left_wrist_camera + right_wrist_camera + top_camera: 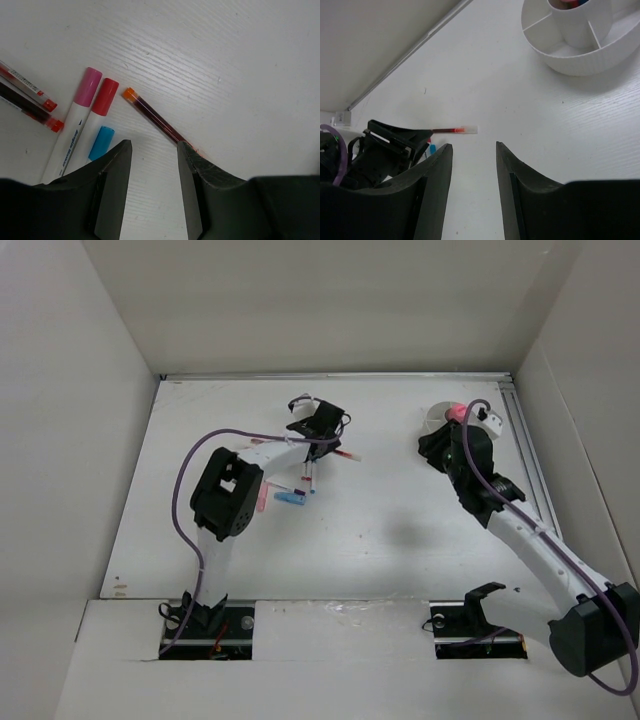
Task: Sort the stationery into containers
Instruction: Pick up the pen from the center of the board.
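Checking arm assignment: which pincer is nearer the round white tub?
Right. The right pincer hovers open close by the tub, which lies just ahead of it. The left pincer is well away, open over the pens and markers.

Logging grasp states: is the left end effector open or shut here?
Open. On the left end effector the fingers stand apart, bare table between them; the orange-capped pen lies beside one.

Bright even light; soft shadows
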Motion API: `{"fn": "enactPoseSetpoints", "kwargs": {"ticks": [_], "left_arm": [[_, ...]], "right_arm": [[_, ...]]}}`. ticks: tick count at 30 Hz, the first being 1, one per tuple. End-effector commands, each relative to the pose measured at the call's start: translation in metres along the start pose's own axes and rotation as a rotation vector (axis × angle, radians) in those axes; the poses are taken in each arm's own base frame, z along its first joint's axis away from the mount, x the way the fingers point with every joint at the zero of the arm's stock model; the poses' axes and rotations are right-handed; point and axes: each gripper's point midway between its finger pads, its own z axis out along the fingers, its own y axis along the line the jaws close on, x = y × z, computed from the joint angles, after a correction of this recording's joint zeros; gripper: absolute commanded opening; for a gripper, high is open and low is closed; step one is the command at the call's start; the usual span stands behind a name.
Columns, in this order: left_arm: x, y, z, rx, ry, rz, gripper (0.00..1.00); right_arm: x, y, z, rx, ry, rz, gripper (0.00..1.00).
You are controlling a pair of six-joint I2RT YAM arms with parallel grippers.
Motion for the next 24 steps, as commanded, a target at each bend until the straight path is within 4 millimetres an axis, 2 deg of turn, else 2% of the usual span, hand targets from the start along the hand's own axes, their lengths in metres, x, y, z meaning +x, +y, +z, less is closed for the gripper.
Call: {"fn": "enactPoseSetpoints", "kwargs": {"ticks": [1, 8, 10, 13, 14, 16, 20, 24], "left_arm": [[-0.014, -0.008, -0.006, -0.019, -0.034, -0.077, 0.38], [-0.013, -0.011, 0.008, -0.062, -0.035, -0.109, 0.38], [-0.012, -0.010, 0.012, -0.078, -0.036, -0.102, 0.38], [-0.014, -0.005, 0.017, -0.095, -0.035, -0.125, 0.35], [-0.009, -0.004, 0.020, -0.099, -0.022, -0.121, 0.35], [-0.014, -0.003, 0.022, -0.096, -0.030, -0.132, 0.33], [-0.008, 0.001, 0.032, -0.103, -0.013, -0.144, 0.32], [-0.002, 0.003, 0.039, -0.108, 0.001, -0.129, 0.25]], "right_arm": [[-0.001, 0.015, -0.007, -0.069, -0.001, 0.019, 0.46], [0.005, 0.024, -0.011, -0.125, 0.029, 0.012, 0.46], [0.009, 0.020, -0.010, -0.118, 0.035, -0.001, 0.47], [0.010, 0.022, -0.010, -0.124, 0.042, -0.001, 0.47], [0.010, 0.022, -0.010, -0.124, 0.042, -0.001, 0.47], [0.010, 0.024, -0.011, -0.137, 0.042, -0.008, 0.47], [0.015, 0.025, -0.010, -0.146, 0.063, -0.011, 0.47], [0.013, 0.027, -0.010, -0.152, 0.057, -0.009, 0.47]]}}
